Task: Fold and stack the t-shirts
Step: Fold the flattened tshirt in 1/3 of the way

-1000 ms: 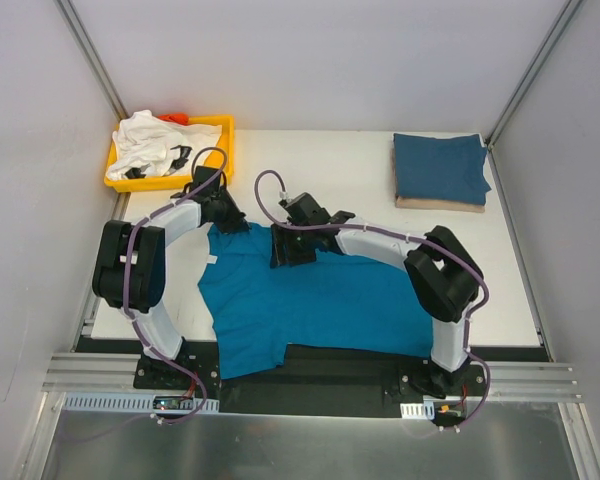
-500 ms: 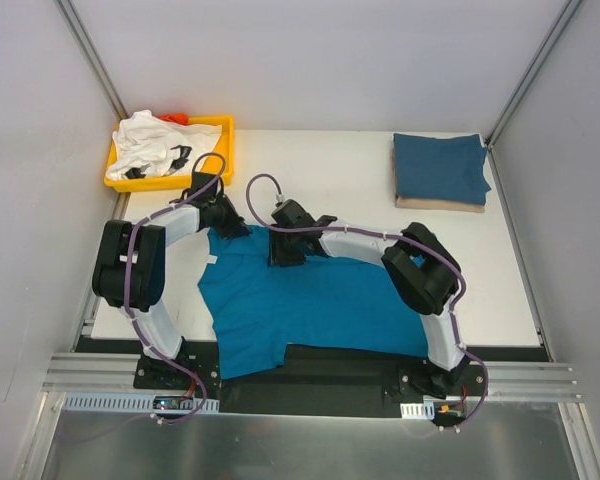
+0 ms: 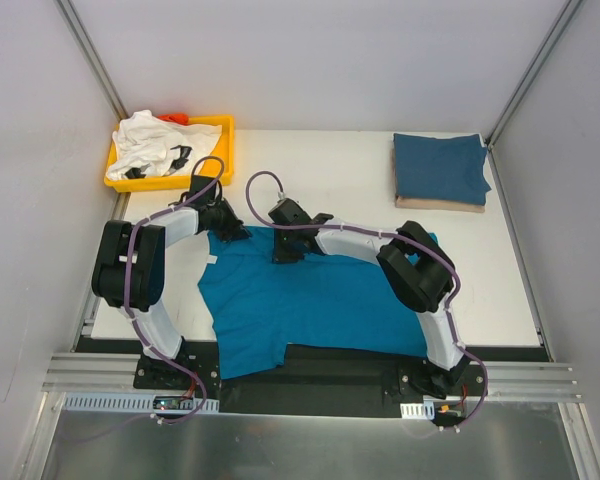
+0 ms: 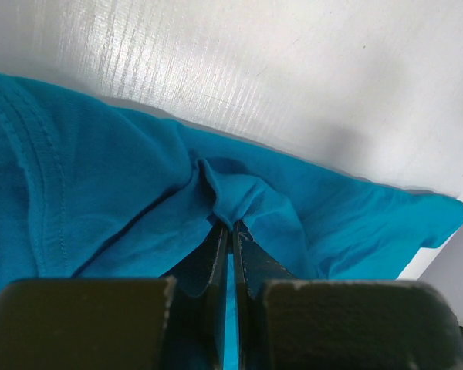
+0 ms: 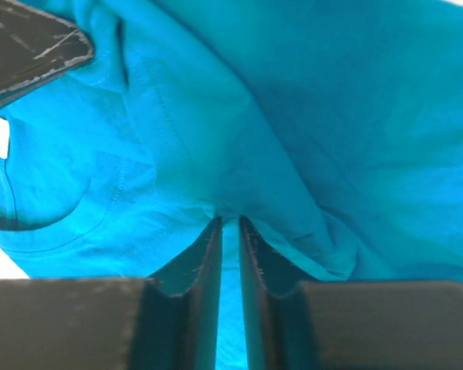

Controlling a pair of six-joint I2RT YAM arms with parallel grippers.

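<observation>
left gripper [image 4: 231,225]: clenched on a small raised fold of cloth, fingers pressed together, low at the far left corner of the spread shirt
right gripper [image 5: 229,222]: fingers nearly together, pinching a ridge of the same cloth at the tips; on the shirt a little in from its far edge, just right of the left gripper
teal t-shirt [image 3: 320,300]: spread mostly flat on the near half of the table [image 3: 330,170], between the 2 arms; near edge hanging over the table's front, bunched where the grippers hold it
dark blue t-shirt [image 3: 440,168]: folded into a neat square at the far right corner, lying on a tan cloth [image 3: 435,205] that shows along its near edge
white t-shirt [image 3: 150,145]: crumpled, with black marks, heaped in the yellow tray [image 3: 227,140] at the far left corner
both arms: reaching to the far left part of the teal t-shirt, well apart from the folded stack
</observation>
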